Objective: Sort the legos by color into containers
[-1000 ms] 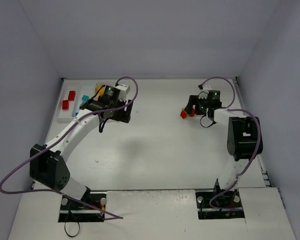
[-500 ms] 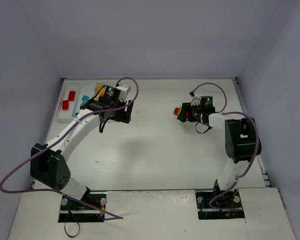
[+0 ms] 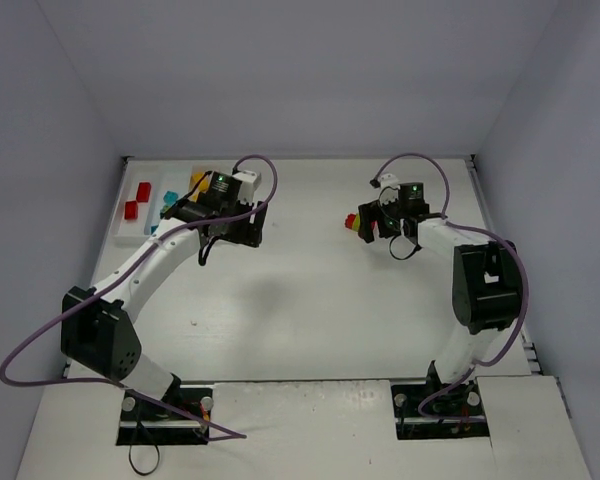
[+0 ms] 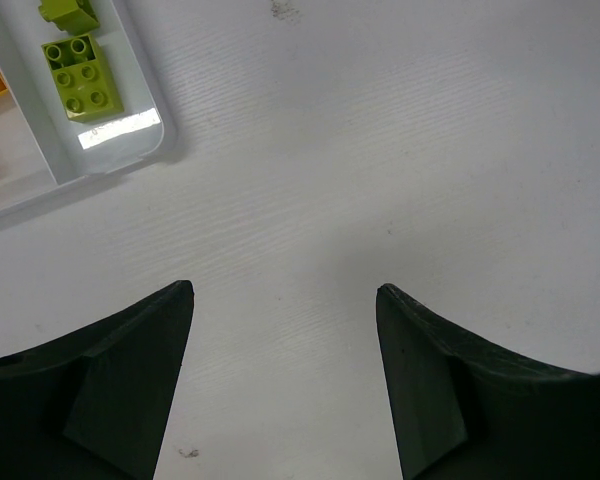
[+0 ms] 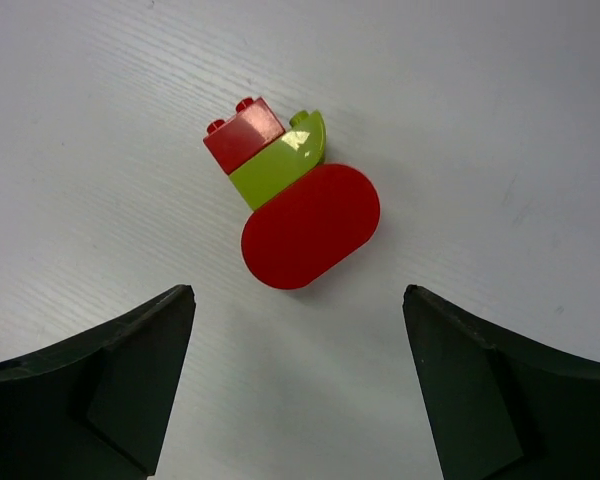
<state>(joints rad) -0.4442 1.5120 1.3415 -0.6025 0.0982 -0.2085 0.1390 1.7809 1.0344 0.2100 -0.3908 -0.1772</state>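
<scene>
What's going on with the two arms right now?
Brick sorting, partly done. The white tray at far left already holds some pieces, including red bricks and a lime green brick. The left gripper hovers open and empty over bare table beside the tray. The right gripper hovers open over a red-and-green clump lying on the table, not gripped.

Two white arms, black joints, looping purple cables, dark wedge-shaped pincer fingers.
</scene>
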